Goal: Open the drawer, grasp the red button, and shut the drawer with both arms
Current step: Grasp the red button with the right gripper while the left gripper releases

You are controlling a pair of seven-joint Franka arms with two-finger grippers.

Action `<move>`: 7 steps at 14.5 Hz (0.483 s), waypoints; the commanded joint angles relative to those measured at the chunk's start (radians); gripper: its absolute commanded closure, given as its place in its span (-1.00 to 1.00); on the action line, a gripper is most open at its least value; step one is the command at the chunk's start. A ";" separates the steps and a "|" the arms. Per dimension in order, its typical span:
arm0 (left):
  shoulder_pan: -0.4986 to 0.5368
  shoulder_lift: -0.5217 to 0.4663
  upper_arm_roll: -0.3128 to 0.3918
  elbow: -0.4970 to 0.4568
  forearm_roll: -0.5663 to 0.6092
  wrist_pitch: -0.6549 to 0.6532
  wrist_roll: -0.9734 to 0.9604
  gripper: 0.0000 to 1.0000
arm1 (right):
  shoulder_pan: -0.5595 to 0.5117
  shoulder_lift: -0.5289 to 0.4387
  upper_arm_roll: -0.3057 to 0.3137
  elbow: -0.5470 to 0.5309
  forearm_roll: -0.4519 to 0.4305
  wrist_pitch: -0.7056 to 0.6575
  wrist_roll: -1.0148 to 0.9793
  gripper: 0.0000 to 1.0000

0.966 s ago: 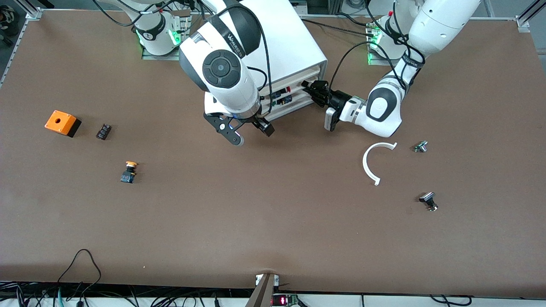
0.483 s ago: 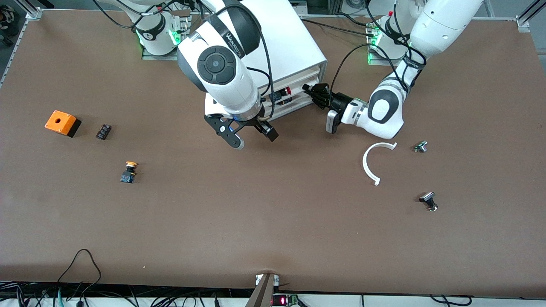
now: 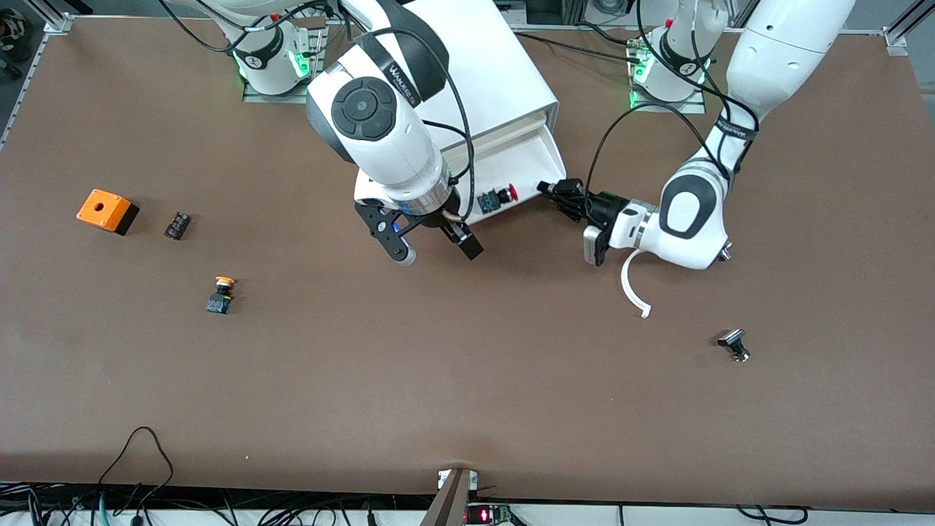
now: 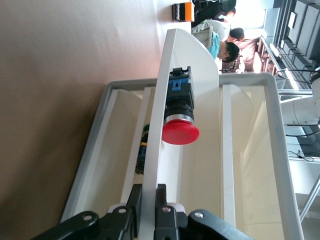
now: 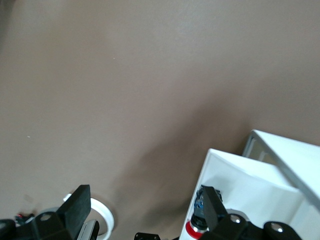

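The drawer (image 3: 522, 157) stands pulled out of the white cabinet (image 3: 482, 73). The button (image 3: 502, 195), red cap on a black and blue body, lies on its side in the drawer near the front wall. My left gripper (image 3: 549, 190) is shut on the drawer's front wall. In the left wrist view its fingers (image 4: 161, 200) clamp that wall (image 4: 157, 150), with the button (image 4: 180, 134) just past them. My right gripper (image 3: 438, 252) is open and empty over the table beside the drawer's front corner. The right wrist view shows the drawer (image 5: 235, 175) and the button (image 5: 196, 226) by one fingertip.
An orange box (image 3: 107, 210), a small black block (image 3: 177, 224) and a yellow-capped button (image 3: 220, 294) lie toward the right arm's end. A white curved piece (image 3: 632, 288) lies under the left wrist. A black-capped metal button (image 3: 733, 344) lies nearer the front camera.
My left gripper has pulled the drawer out toward the front camera, and the red button now shows in full. My right gripper has shifted slightly and stays open.
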 commanded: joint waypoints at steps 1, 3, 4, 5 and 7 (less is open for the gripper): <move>0.039 0.072 0.000 0.108 0.055 -0.005 -0.103 1.00 | 0.038 0.060 -0.002 0.047 0.013 0.041 0.093 -0.98; 0.044 0.076 0.000 0.121 0.061 -0.005 -0.121 1.00 | 0.074 0.094 -0.006 0.045 0.007 0.048 0.124 -0.98; 0.044 0.076 0.000 0.121 0.061 -0.005 -0.120 -0.94 | 0.089 0.111 -0.006 0.045 0.004 0.048 0.133 -0.98; 0.049 0.071 0.000 0.122 0.075 -0.005 -0.125 -1.00 | 0.104 0.127 -0.009 0.047 0.003 0.048 0.150 -0.98; 0.081 0.045 0.000 0.124 0.113 -0.010 -0.131 -1.00 | 0.127 0.147 -0.009 0.045 -0.001 0.042 0.162 -0.98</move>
